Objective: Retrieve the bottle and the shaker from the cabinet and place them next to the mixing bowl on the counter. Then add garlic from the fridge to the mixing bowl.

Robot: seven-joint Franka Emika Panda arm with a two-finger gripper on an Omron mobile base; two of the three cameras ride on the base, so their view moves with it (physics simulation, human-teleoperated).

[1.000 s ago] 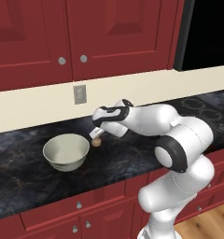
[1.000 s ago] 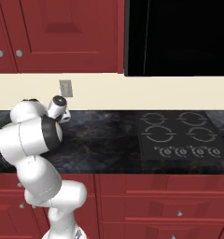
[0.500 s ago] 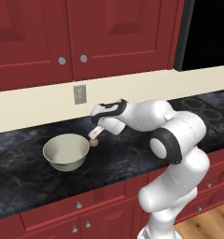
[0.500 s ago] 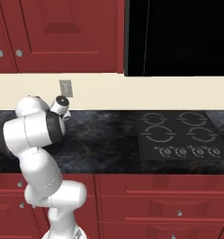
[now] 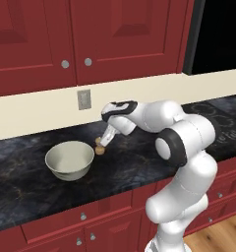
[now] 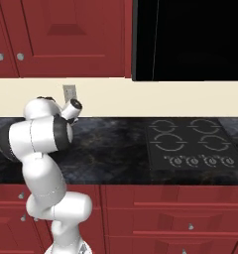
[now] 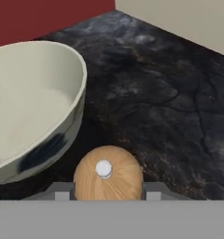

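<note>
My arm rises from the base, bends at the elbow and reaches out to the left, forearm roughly level. The wrist tips the claw downward at a slant, low over the surface. Its jaws are clamped on the shaker, one on each side.

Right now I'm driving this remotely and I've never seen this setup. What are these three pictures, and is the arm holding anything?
You are looking at a white robot arm on a base that drives, in a rendered kitchen. Two pictures come from cameras on the base, behind the arm to its left and right. The third looks along the hand itself.

On the black counter sits a cream mixing bowl. Just beside it, not touching, stands the small wooden shaker. The gripper has its jaws shut on the shaker, one at each side in the hand view. Whether the shaker rests on the counter yet, I cannot tell.
</note>
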